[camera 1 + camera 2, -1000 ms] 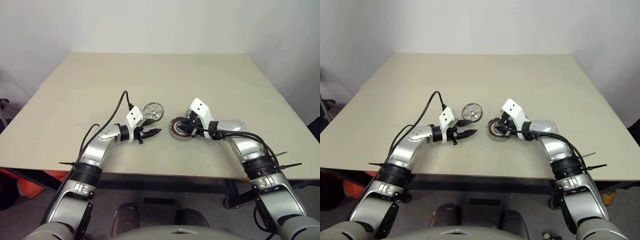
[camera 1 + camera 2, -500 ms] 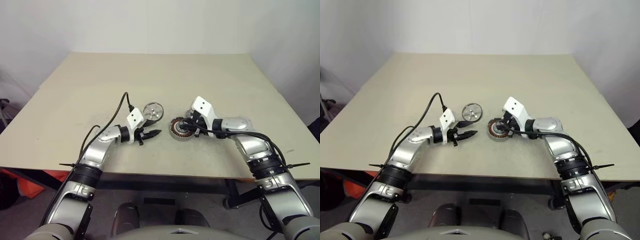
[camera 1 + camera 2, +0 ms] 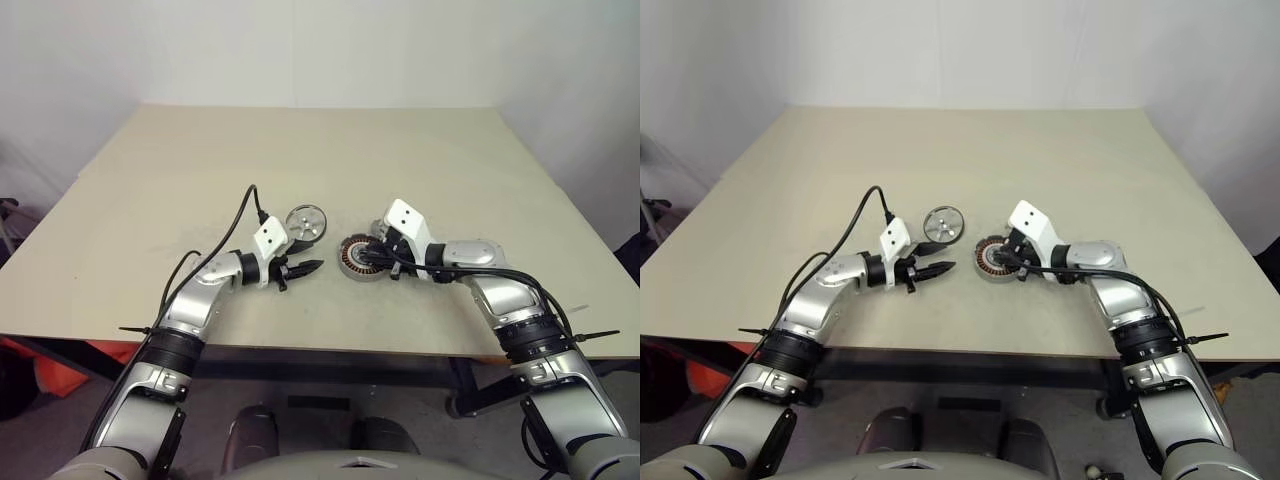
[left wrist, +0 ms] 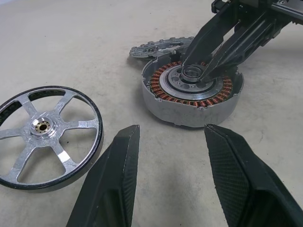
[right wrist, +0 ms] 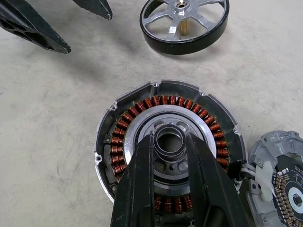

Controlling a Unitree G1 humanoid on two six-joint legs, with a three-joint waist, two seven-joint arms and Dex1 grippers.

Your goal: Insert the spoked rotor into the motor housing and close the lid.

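On the counter (image 3: 120,230) to my left, my left jaws (image 4: 170,156) hang apart and empty; just beyond lies the spoked rotor (image 4: 45,135), rigid, probably light and slick, best pinched across its rim; further right, my right jaws (image 5: 170,142) clamp the motor housing (image 5: 165,142) by its hub; those copper windings look fragile.

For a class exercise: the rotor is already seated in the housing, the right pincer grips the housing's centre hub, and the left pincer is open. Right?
Not quite. The rotor lies on the table beside the housing, as the left wrist view shows. The right pincer does grip the hub, and the left pincer is open.
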